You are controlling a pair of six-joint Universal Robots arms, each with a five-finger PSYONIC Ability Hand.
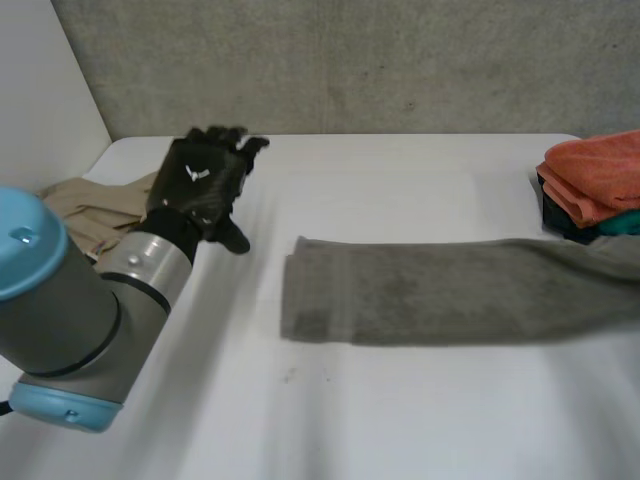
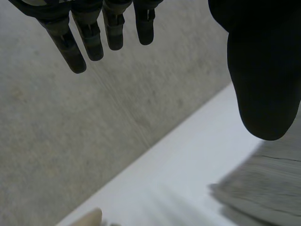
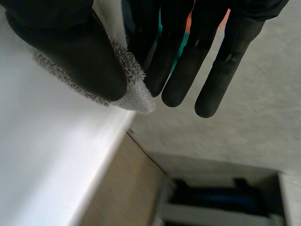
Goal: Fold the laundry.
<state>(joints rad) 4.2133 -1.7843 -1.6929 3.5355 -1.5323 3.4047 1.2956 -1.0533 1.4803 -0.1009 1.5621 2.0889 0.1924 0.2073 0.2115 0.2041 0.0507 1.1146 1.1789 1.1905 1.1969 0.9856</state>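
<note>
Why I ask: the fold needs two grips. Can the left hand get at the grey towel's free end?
Probably yes: the left hand hovers open near the end of the grey towel, and only white table lies between them.

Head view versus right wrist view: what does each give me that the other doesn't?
Head view alone: the open left hand, a beige cloth beside it, the towel lying flat along the table. Right wrist alone: the right hand pinching a towel corner between thumb and fingers. Shared: towel, table, the orange stack.
</note>
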